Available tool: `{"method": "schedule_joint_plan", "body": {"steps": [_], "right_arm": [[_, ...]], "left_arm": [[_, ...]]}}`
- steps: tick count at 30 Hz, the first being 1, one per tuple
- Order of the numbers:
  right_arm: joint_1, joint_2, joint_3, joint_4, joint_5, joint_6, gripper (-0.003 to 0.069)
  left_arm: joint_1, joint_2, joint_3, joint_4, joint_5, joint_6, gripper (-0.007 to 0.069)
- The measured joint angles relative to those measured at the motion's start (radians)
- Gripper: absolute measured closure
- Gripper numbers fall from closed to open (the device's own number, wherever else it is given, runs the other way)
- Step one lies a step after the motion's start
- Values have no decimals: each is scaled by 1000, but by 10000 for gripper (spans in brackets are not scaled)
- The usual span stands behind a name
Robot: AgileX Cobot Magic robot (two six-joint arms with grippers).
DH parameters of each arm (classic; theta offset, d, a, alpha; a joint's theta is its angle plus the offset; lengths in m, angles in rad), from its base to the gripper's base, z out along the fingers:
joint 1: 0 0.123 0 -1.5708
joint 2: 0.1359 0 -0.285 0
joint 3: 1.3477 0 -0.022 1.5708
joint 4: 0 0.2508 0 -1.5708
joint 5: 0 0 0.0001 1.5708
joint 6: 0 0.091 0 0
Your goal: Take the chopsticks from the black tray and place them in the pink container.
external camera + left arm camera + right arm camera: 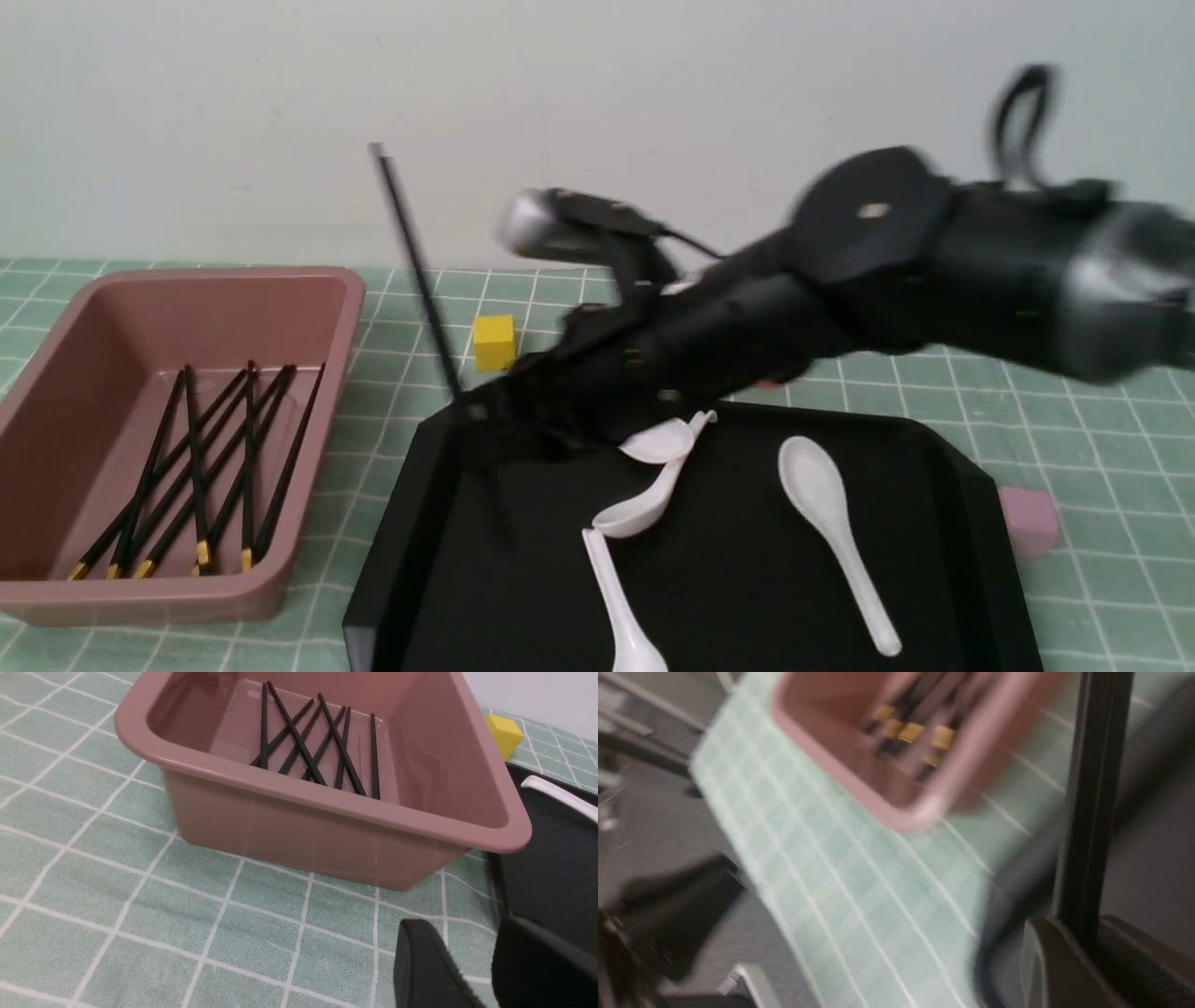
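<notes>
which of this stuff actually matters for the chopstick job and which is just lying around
Part of the job:
- held chopsticks
- chopsticks in the container
- pink container
- black tray

Just lying about:
- white spoons
- yellow cube
- small pink cube
- green grid mat

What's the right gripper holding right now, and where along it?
Two chopsticks, pinched together by the right gripper low on their length; most of each sticks up above the grip. Which end is too blurred to tell. The left gripper holds nothing.

Bench (pixel 1074 420): pale green, white grid lines. Pink container (pixel 187 273): dusty pink. Black tray (pixel 747 579): glossy black. Chopsticks (pixel 196 467): black, gold ends. Spoons (pixel 831 504): white. Cube (pixel 494 342): yellow.
</notes>
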State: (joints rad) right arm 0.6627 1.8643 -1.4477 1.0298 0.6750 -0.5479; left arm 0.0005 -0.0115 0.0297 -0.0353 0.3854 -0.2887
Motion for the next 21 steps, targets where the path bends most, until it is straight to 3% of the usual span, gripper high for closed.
{"method": "schedule_joint_plan", "body": {"steps": [10, 16, 21], "right_arm": [[187, 344, -388, 303, -188, -241, 547], [255, 475, -464, 449, -396, -399, 547], [260, 516, -466, 485, -509, -480, 524]], "left_arm": [[0, 0, 0, 0, 0, 0, 386], [0, 0, 0, 0, 0, 0, 386], [0, 0, 0, 0, 0, 0, 386]]}}
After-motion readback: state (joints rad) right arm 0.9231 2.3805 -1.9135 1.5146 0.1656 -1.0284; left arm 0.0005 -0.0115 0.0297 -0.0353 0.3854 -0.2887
